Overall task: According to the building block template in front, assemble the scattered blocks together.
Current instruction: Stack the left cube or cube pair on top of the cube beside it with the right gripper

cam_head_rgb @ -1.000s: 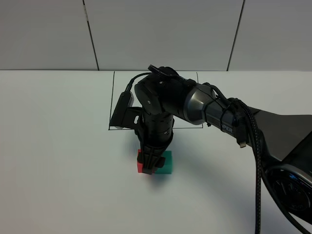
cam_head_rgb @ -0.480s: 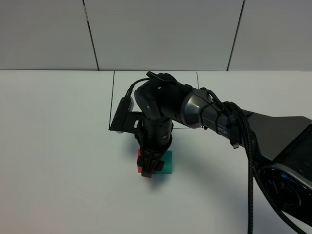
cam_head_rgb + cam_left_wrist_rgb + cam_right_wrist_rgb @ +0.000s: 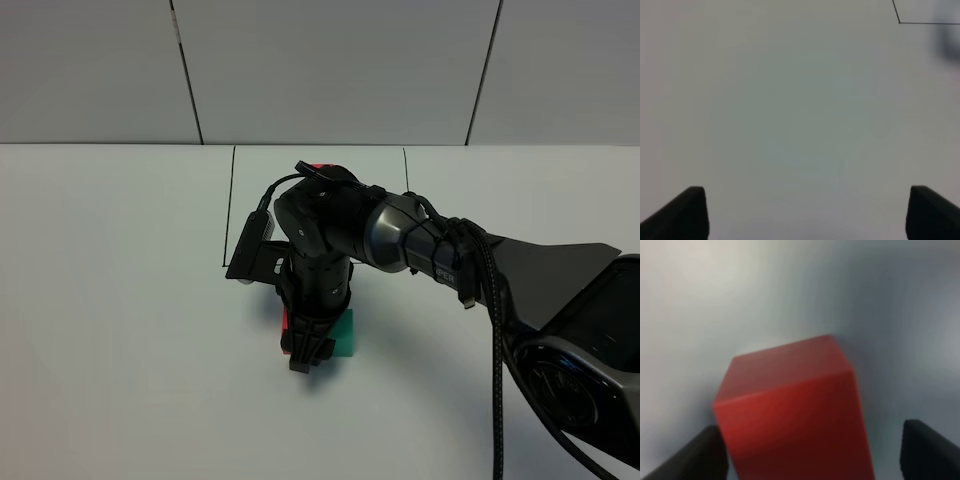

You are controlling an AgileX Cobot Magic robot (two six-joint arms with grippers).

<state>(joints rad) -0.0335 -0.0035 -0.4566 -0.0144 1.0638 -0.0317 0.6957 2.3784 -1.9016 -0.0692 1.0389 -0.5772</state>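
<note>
Straddling the red block (image 3: pixel 790 405) with jaws spread wide, my right gripper (image 3: pixel 305 358) stands just beside the teal block (image 3: pixel 345 335). I would close squarely, then press red flush against teal.

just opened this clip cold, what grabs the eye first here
The black right arm dominates the high view, its right gripper pointing down over a red cube and a teal cube sitting side by side, nearer the camera than a drawn black rectangle. In the right wrist view that red cube looms between open jaws.
</note>
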